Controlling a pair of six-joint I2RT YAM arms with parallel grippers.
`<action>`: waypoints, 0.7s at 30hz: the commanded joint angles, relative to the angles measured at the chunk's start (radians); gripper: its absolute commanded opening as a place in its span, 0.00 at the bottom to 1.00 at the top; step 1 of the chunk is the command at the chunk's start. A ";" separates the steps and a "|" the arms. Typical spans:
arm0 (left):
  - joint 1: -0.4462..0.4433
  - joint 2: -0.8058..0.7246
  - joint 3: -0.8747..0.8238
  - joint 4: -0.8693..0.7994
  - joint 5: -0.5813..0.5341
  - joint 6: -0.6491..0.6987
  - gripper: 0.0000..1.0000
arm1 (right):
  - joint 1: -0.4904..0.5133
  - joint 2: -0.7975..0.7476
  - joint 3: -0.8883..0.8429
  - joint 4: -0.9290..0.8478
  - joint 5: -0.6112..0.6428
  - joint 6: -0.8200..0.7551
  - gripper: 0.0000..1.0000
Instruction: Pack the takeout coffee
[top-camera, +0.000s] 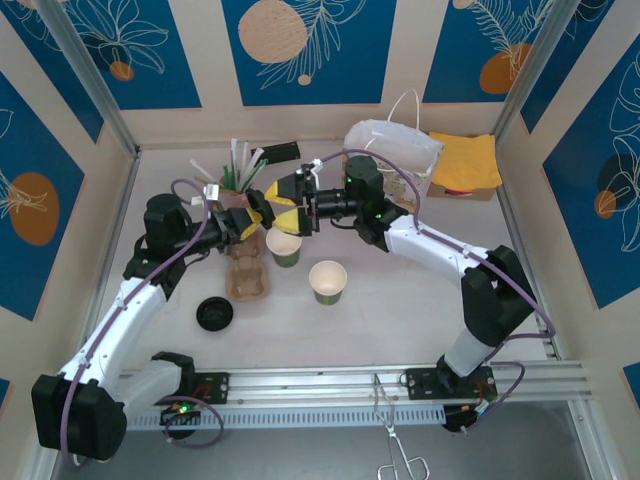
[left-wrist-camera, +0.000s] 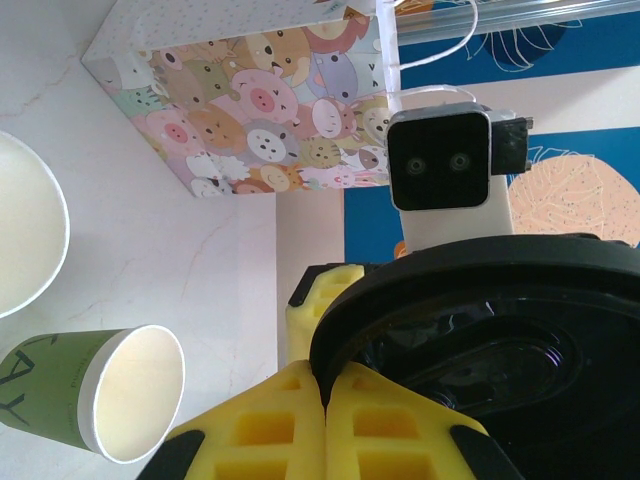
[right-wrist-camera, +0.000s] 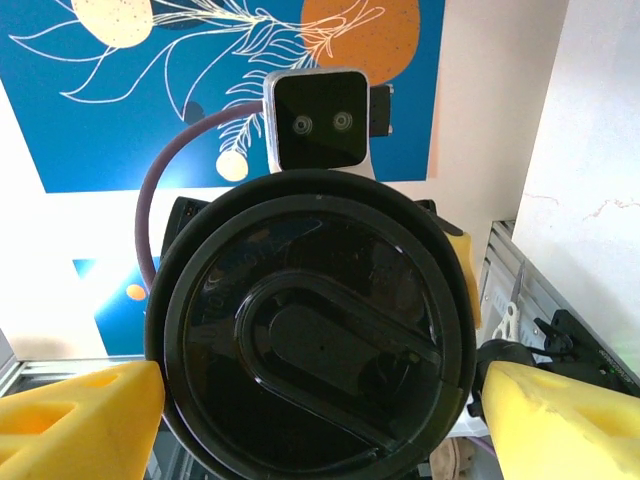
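Two robot arms reach in from the near edge of a pale table. Nearest, a pair of metal tongs (top-camera: 398, 445) lies below the rail between their bases. Further in, to the left, a loose flat black plastic lid (top-camera: 214, 314) sits on the table. Beyond it stand a brown cardboard cup carrier (top-camera: 247, 272) and two green paper cups with white insides, one (top-camera: 328, 281) near the centre, the other (top-camera: 285, 247) just beside the carrier.

Above that second cup the grippers meet. The left gripper (left-wrist-camera: 325, 410) has its yellow fingers pressed together on the rim of a round black plastic coffee lid (right-wrist-camera: 310, 320), holding it on edge in the air. The right gripper (right-wrist-camera: 320, 420) faces it with fingers spread wide, one on each side of the lid; whether they touch it I cannot tell.

Behind the grippers, a bundle of white and green straws (top-camera: 235, 165) stands to the left. At the back sits a white paper bag (top-camera: 395, 150) with string handles and a cartoon animal print, and beside it, on the right, a yellow packet (top-camera: 463, 160).
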 joint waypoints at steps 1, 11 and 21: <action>0.015 -0.006 -0.002 0.008 0.028 0.013 0.01 | 0.008 -0.025 0.036 -0.012 -0.016 -0.022 0.84; 0.015 -0.007 -0.002 0.006 0.030 0.014 0.01 | 0.019 -0.010 0.056 -0.017 -0.028 -0.024 0.82; 0.014 -0.006 -0.001 0.012 0.037 0.014 0.01 | 0.023 0.005 0.059 -0.006 -0.028 -0.013 0.83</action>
